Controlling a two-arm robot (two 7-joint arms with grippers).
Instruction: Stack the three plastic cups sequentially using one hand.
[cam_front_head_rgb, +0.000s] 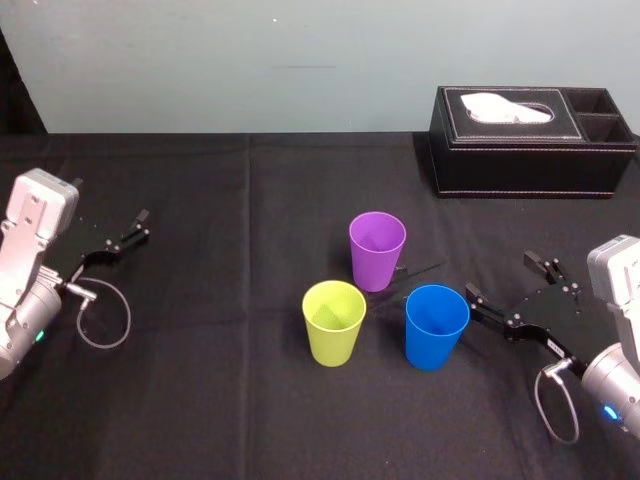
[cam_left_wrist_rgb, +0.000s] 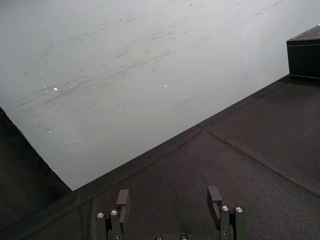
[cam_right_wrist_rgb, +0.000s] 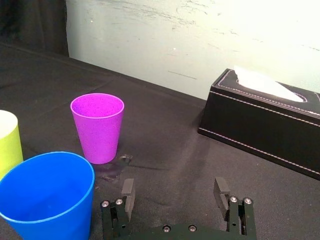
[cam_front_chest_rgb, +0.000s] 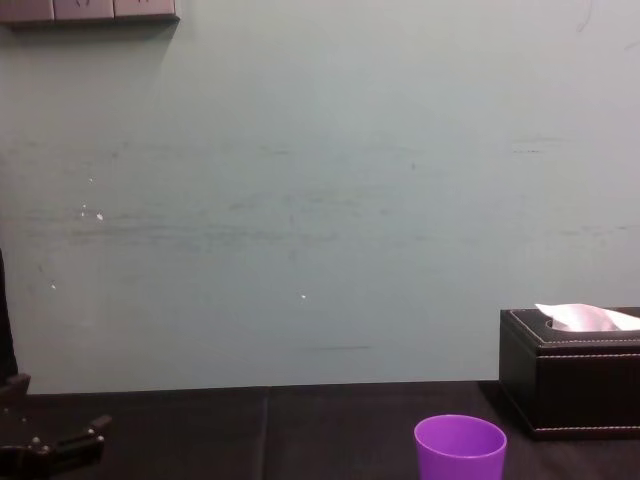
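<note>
right gripper (cam_front_head_rgb: 500, 277) hovers low, fingers wide apart and empty, the blue cup (cam_front_head_rgb: 436, 325) just beside one fingertip, the purple cup (cam_front_head_rgb: 377, 250) and yellow-green cup (cam_front_head_rgb: 334, 322) beyond it, all unstacked on the tabletop (cam_front_head_rgb: 220, 200). the opening grasp looks imminent: centre the fingers on the blue cup and close. left gripper (cam_front_head_rgb: 115, 240) sits parked, open.

Colours and patterns. Purple cup (cam_front_head_rgb: 377, 250), blue cup (cam_front_head_rgb: 437, 325) and yellow-green cup (cam_front_head_rgb: 334, 321): each a single plain colour, without pattern; the purple reads more magenta in the right wrist view. Bench (cam_front_head_rgb: 220, 400): matt black cloth. Tissue box (cam_front_head_rgb: 530, 150): black with fine white stitching along its edges; tissue (cam_front_head_rgb: 505, 107) white. Wall (cam_front_head_rgb: 250, 60): pale grey-green, faintly streaked and flecked with white specks. Left gripper (cam_front_head_rgb: 138, 226) and right gripper (cam_front_head_rgb: 500, 277): black fingers, silver screw heads (cam_right_wrist_rgb: 118, 202), each on a light grey housing (cam_front_head_rgb: 30, 255).
</note>
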